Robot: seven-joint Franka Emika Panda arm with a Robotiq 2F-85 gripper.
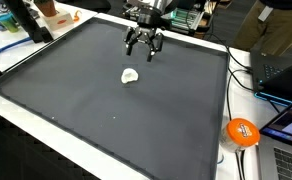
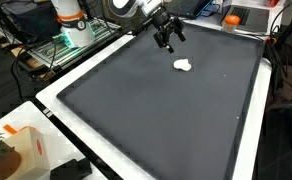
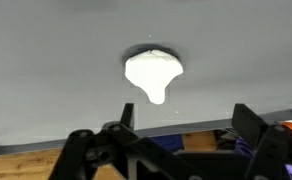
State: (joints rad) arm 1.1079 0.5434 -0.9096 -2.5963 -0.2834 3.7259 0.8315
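Gripper (image 1: 144, 52), jaws wide, over black mat (image 1: 86, 115), near white lump (image 1: 131, 76).

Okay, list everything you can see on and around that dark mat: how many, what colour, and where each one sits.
white lump: one, white, on the mat, apart from everything else.
mat: one, dark grey, covering most of the table.
table: one, white rim showing around the mat.
round object: one, orange, off the mat near a table corner.
box: one, cream with orange, beyond a table corner.
gripper: one, black, open and empty, above the mat just beyond the white lump.
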